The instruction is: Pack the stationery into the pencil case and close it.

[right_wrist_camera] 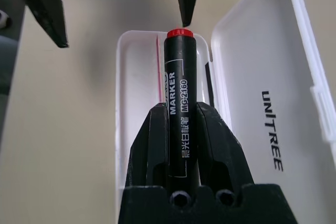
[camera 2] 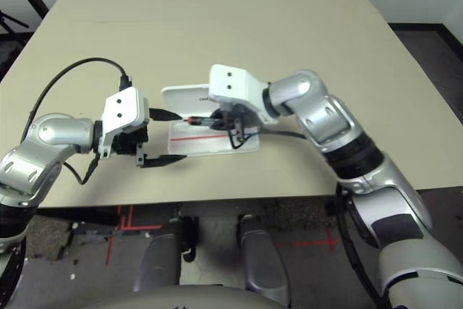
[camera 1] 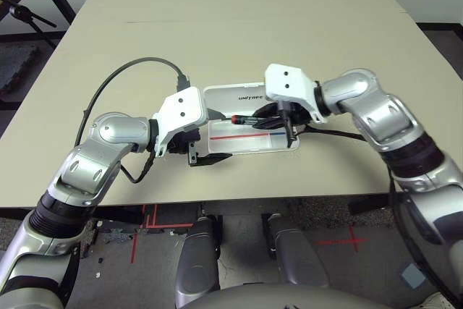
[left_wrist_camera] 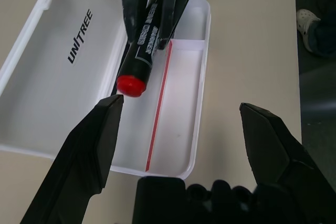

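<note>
At two o'clock from the wide-spread black-fingered left gripper (camera 2: 183, 136), the right gripper (right_wrist_camera: 180, 106) pinched a red-capped black marker (right_wrist_camera: 181, 72), its long axis pointing to nine.

The pencil case (left_wrist_camera: 173, 114) looks to be hard white plastic, smooth with a soft sheen along its rim. The marker (right_wrist_camera: 181, 93) has a smooth black plastic-looking barrel with a low gloss, and its red end looks like plain, smooth plastic. The desk (camera 1: 239, 27) is smooth and matt. Both arms, the left (camera 1: 83, 171) and the right (camera 1: 383, 113), have silvery shells with a satin, metallic look. The left gripper (left_wrist_camera: 181, 111) and the right gripper (right_wrist_camera: 181, 111) have dark, matt fingers, and their white housings look like smooth plastic.
</note>
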Controlling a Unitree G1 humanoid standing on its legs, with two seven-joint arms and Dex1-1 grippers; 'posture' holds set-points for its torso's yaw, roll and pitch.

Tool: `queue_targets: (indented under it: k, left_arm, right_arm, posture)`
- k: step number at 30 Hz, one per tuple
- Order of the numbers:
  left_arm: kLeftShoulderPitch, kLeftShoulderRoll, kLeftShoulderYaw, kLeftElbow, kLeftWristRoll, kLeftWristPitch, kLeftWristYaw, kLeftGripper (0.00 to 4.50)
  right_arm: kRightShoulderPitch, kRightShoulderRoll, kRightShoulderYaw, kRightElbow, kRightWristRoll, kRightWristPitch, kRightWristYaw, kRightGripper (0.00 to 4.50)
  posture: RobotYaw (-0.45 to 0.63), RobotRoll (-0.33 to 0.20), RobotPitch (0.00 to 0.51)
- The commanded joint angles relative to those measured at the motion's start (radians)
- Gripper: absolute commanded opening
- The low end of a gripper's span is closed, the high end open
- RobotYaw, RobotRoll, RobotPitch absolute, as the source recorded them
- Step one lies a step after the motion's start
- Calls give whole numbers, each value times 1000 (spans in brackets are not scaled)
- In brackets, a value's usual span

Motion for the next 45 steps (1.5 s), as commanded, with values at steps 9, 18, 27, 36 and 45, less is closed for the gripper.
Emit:
queue_targets:
  k: [9,18,27,36,45]
  left_arm:
    - [7,5,-7,-15,13,4,20,4500]
    - [14,5,4,-16,6,24,45,4500]
    - [46,35,55,-54,-19,126,88,4500]
    - [42,40,143,-123,-13,420,265,4500]
    - [-39,-103,245,-68,-17,736,497,4500]
  right_arm:
    - [-10,53,60,174,-127,-181,-21,503]
    - [-6,87,24,234,-163,-225,-67,2271]
    - [29,-29,-108,73,29,-39,105,4463]
    - [103,-224,-184,-97,216,154,247,4463]
    - [121,-252,-189,-155,277,204,218,4463]
  posture:
    - [-39,0,164]
    - [-32,0,170]
    - [-34,0,179]
    - [-44,0,175]
    - [-44,0,170]
